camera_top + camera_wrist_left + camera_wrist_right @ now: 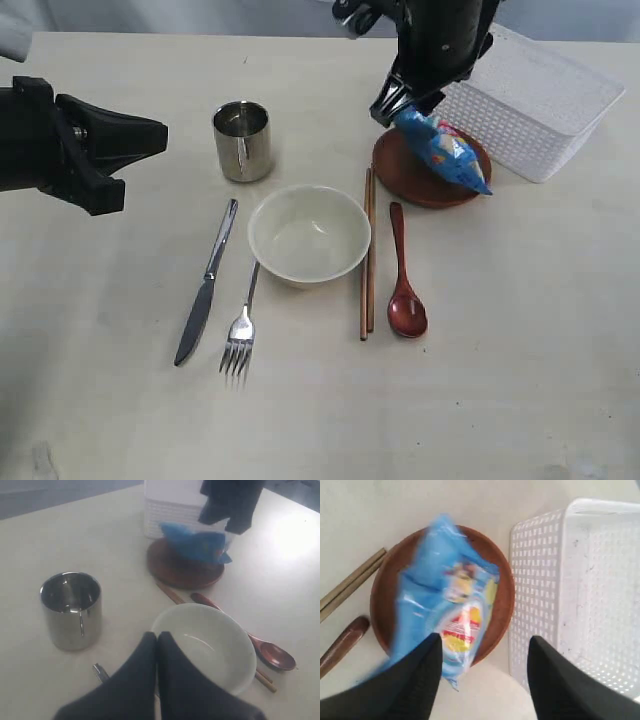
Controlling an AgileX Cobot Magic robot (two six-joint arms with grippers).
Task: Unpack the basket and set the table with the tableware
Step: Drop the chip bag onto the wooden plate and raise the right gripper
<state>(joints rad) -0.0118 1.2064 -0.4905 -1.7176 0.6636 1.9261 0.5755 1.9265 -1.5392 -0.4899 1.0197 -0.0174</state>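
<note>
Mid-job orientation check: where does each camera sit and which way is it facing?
Exterior: high up, looking down on the table; left gripper at the left edge, right gripper above the plate.
Left wrist: low on the left arm, looking across bowl and cup; its shut fingers show.
Right wrist: looking down on the snack bag beside the basket; its open fingers show.
Shared: all three show plate, snack bag and basket.

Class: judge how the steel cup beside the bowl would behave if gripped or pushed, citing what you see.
The steel cup looks polished, so probably slippery to grip. It stands upright, squat and wide-based: a push would likely slide it, not tip it. It appears empty, so probably light.
</note>
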